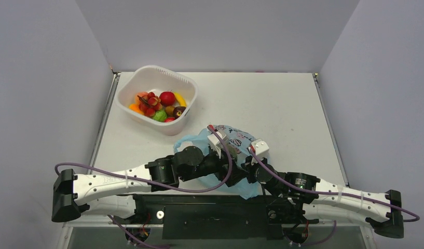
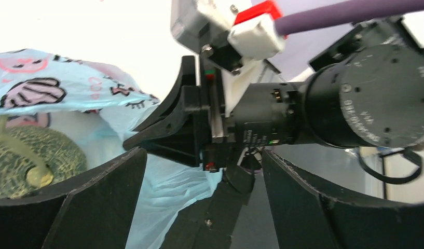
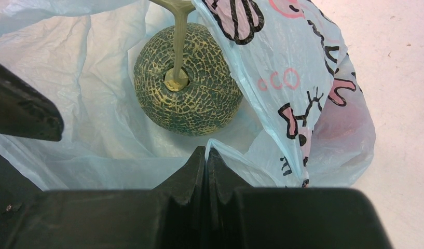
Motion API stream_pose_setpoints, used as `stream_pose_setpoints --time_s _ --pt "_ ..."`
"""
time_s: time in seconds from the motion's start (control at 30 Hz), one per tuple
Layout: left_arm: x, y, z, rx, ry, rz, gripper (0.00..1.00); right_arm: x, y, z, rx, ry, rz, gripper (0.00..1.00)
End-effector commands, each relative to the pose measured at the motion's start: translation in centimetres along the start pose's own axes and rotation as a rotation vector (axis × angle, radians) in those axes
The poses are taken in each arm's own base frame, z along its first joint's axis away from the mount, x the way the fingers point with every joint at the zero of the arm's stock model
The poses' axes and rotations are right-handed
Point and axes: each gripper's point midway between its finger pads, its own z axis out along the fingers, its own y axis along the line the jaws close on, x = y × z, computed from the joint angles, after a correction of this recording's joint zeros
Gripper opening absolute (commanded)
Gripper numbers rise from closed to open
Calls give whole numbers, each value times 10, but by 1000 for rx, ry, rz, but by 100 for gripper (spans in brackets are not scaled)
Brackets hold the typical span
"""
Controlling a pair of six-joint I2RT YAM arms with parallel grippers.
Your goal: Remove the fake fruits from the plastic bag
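Observation:
The light-blue plastic bag [image 1: 235, 134] lies near the table's front edge, between both arms. A dark green netted gourd [image 3: 186, 83] with a pale stem rests inside it, also visible in the left wrist view as the gourd [image 2: 23, 161]. My right gripper [image 3: 206, 155] is shut on the bag's rim, holding the mouth up. My left gripper [image 2: 203, 174] stands open at the bag's mouth, its fingers [image 2: 95, 207] wide apart over bag film, to the right of the gourd and apart from it. Other fake fruits, among them a red apple [image 1: 167, 97], lie in the white tub.
The white tub [image 1: 185, 83] stands at the back left of the table. The right gripper's body [image 2: 251, 124] sits close in front of my left fingers. Grey walls enclose the table on three sides.

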Motion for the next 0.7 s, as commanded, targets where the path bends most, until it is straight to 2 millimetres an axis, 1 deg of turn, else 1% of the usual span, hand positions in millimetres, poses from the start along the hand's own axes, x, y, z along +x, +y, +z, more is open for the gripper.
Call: stream_pose_setpoints --time_s 0.0,0.03,0.07,0.1,0.13,0.17,0.27,0.3,0.37,0.47,0.53,0.63,0.67 --pt "-2 26 0 -203 -27 23 79 -9 1 0 7 -35 19 0" --pt "-1 39 -2 -285 -27 13 78 -9 1 0 6 -35 18 0" --pt "4 48 -1 -339 -13 9 77 -9 2 -1 3 -36 18 0" --pt "3 64 -7 -442 -30 -23 75 -9 2 -1 3 -36 19 0" --pt "6 71 -7 -493 -39 -73 73 -9 1 0 3 -36 17 0" --pt "6 81 -9 -553 -54 -77 72 -9 2 -1 3 -37 18 0" --pt "4 84 -6 -572 -84 -101 64 -8 2 0 5 -31 13 0" --pt "4 86 -4 -583 -86 -98 63 -8 2 1 4 -29 12 0" --pt "1 90 -1 -595 -93 -100 62 -8 2 0 4 -29 13 0" --pt "-1 88 9 -559 -86 -89 64 -8 2 0 2 -33 15 0" --pt "-4 92 13 -558 -83 -91 64 -8 2 0 1 -33 15 0" --pt "-9 107 16 -579 -84 -102 63 -8 2 0 2 -33 15 0" --pt "-9 109 17 -573 -83 -108 62 -8 2 0 2 -33 15 0"
